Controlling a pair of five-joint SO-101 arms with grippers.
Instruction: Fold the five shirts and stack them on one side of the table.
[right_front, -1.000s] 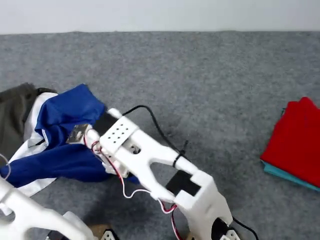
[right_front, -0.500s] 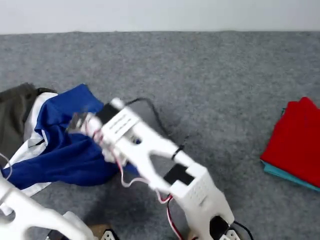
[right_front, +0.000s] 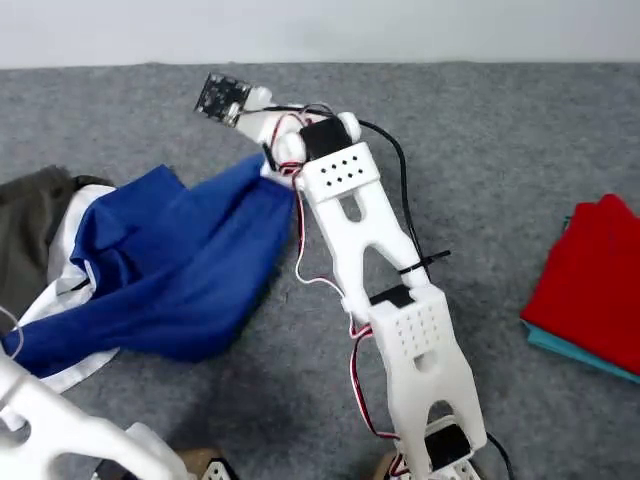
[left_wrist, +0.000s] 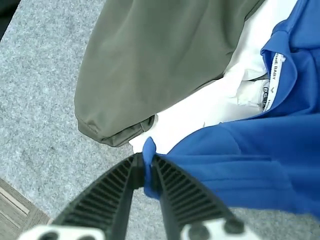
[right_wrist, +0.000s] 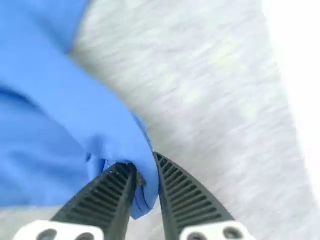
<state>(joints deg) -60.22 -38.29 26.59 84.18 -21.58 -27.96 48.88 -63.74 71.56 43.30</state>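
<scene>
A blue shirt (right_front: 170, 265) lies spread at the left of the grey table, over a white shirt (right_front: 70, 235) and an olive shirt (right_front: 25, 225). My right gripper (right_front: 268, 160) is shut on one edge of the blue shirt (right_wrist: 100, 130), lifted toward the table's far side. My left gripper (left_wrist: 146, 172) is shut on another edge of the blue shirt (left_wrist: 240, 155), next to the olive shirt (left_wrist: 160, 65) and the white shirt (left_wrist: 200, 110). At the right edge, a folded red shirt (right_front: 592, 285) rests on a folded teal one (right_front: 570, 352).
Bare grey table surface (right_front: 480, 150) stretches between the shirt pile and the folded stack. The left arm's white links (right_front: 50, 425) cross the near left corner. A pale wall (right_front: 320, 30) borders the table's far edge.
My right gripper has swung from the near right edge of the pile up toward the far side, drawing the blue shirt's edge with it and spreading the cloth out.
</scene>
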